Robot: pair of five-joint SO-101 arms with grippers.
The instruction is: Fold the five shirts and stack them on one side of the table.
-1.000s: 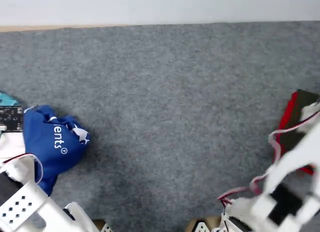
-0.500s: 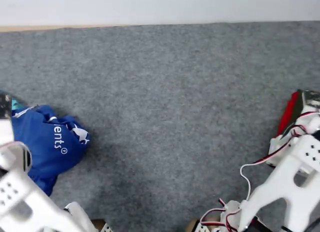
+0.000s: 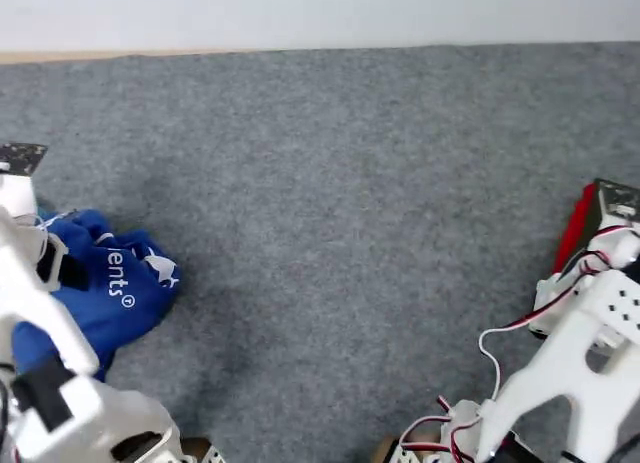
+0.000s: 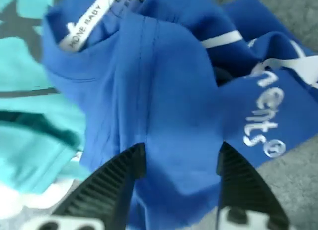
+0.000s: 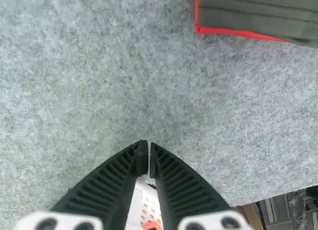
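Note:
A crumpled blue shirt (image 3: 115, 283) with white lettering lies at the left edge of the grey table. In the left wrist view my left gripper (image 4: 181, 153) hangs open just above this blue shirt (image 4: 169, 96), its two black fingers spread over the cloth. A turquoise shirt (image 4: 25, 81) lies partly under the blue one. At the right edge sits a folded stack (image 3: 590, 223), dark olive over red. My right gripper (image 5: 148, 153) is shut with nothing in it, over bare carpet a short way from that folded stack (image 5: 258, 14).
The grey carpeted table (image 3: 350, 183) stretches wide between the two arms. A pale wall strip runs along the far edge. The right arm's white body and red-white wires (image 3: 540, 333) stand at the front right corner.
The left arm has come down over the blue shirt. The right arm pulled back from the folded stack early on, then held still.

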